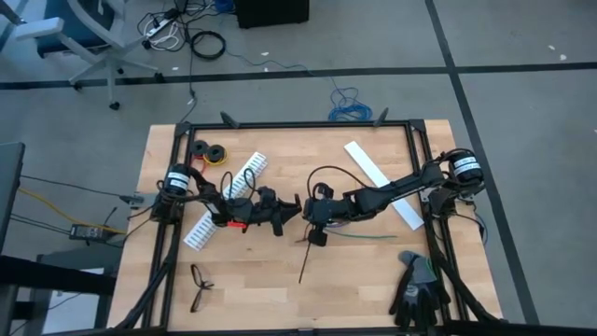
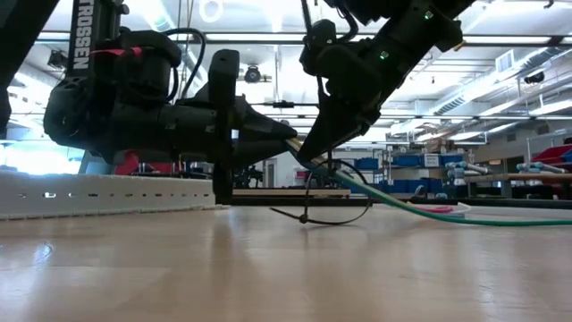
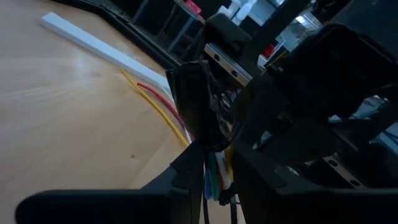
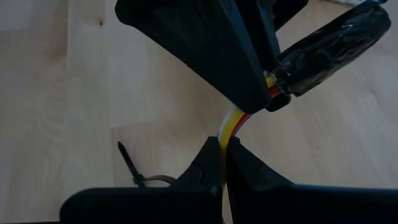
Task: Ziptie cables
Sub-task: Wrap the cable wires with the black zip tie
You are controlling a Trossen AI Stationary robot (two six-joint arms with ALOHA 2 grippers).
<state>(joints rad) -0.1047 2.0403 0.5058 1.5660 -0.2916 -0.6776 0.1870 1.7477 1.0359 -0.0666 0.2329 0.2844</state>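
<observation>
The cables (image 4: 231,124) are clamped mid-table by both the left tool (image 1: 287,211) and the right tool (image 1: 312,211), tips nearly touching. A looped ziptie (image 2: 335,215), slotted strip (image 1: 227,198), glasses (image 1: 201,286) and gloves (image 1: 416,287) lie around.

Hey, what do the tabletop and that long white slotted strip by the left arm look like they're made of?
The tabletop looks like light wood with a smooth, faintly glossy finish: grain lines and a knot show, and the low view shows soft reflections. The white slotted strip seems to be matte moulded plastic, judging by its uniform white and evenly spaced slots.
</observation>
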